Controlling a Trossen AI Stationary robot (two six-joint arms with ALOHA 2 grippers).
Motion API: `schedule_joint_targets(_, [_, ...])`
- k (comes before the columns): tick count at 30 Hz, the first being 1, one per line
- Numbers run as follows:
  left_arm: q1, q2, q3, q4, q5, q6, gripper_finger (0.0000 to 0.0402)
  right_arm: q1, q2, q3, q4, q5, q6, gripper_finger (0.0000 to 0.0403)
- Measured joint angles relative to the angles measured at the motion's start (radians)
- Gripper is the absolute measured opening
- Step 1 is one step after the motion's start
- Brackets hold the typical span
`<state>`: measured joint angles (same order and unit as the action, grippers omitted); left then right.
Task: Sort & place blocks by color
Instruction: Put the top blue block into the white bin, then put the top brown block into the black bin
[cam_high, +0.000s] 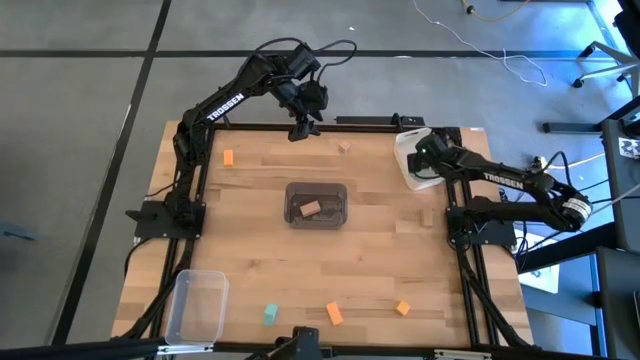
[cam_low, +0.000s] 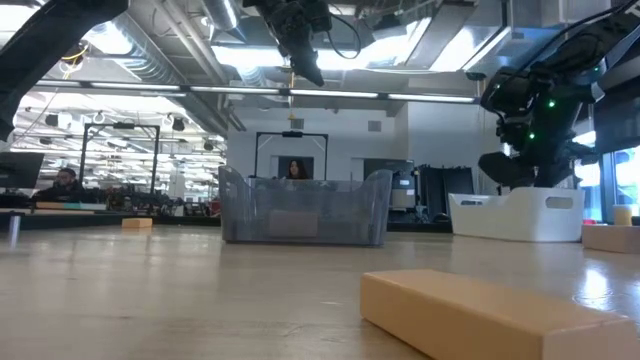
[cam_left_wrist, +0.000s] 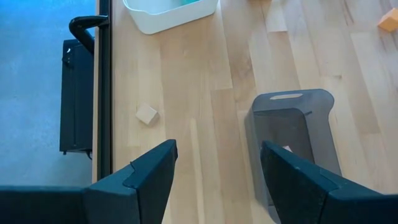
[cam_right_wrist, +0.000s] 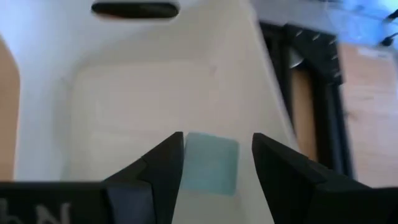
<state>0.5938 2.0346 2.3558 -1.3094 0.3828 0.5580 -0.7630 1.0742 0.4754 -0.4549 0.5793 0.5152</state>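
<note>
My left gripper (cam_high: 300, 128) (cam_left_wrist: 217, 152) hangs open, high above the table's far edge. A tan block (cam_left_wrist: 147, 114) (cam_high: 344, 147) lies on the wood below it. The dark grey bin (cam_high: 316, 205) at mid-table holds another tan block (cam_high: 310, 208). My right gripper (cam_high: 420, 152) (cam_right_wrist: 217, 142) is open inside the white bin (cam_high: 408, 160). A teal block (cam_right_wrist: 211, 163) is above the bin floor between its fingers, with a gap on one side. One orange block (cam_high: 229, 157) lies at the far left. Two more orange blocks (cam_high: 335, 314) (cam_high: 402, 308) and a teal block (cam_high: 270, 315) lie near the near edge.
A clear bin (cam_high: 195, 305) stands at the near left corner. A small tan block (cam_high: 427, 215) lies on the right side near the right arm's base. In the low view a block (cam_low: 480, 310) lies close to the camera. People sit in the room behind the table.
</note>
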Motion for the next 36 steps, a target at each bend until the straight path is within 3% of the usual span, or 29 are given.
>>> schedule_joint_targets(22, [0.000,0.000,0.000,-0.022,0.000,-0.005,0.0227,-0.013,-0.110,0.001,-0.068,0.198,-0.023,0.0193])
schedule_joint_targets(28, [0.000,0.000,0.000,-0.022,-0.001,-0.007,0.0227,0.011,-0.111,0.038,0.023,0.123,-0.164,0.0193])
schedule_joint_targets(36, [0.000,0.000,0.000,-0.091,-0.005,-0.065,0.0227,0.102,-0.164,0.298,-0.011,-0.058,-0.485,0.0193])
